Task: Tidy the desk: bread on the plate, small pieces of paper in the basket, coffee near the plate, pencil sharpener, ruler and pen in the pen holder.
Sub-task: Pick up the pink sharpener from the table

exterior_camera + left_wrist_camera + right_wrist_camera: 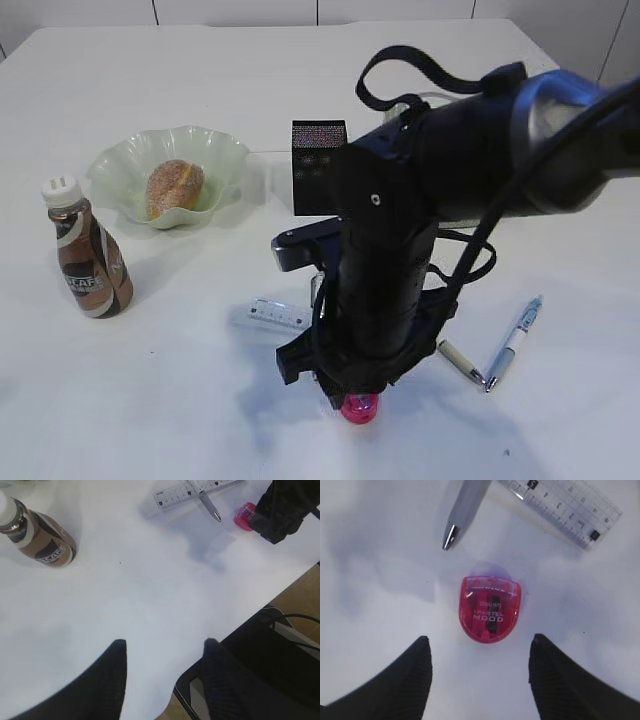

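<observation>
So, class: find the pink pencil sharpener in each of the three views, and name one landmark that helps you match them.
Exterior view: the pencil sharpener sits low in the middle, just under the right gripper.
Left wrist view: upper right, beside the dark arm.
Right wrist view: centre of the picture, between and just ahead of the open fingers.
Shared landmark: the clear ruler, close to the sharpener in all three.

A black arm [400,250] fills the centre and right of the frame, over a pink sharpener [360,408] at lower centre. Ruler [275,315] just left; pens [512,342] right. Plate [225,160] with bread [174,187] upper left, coffee [88,255] below, holder [318,165] at centre.
</observation>
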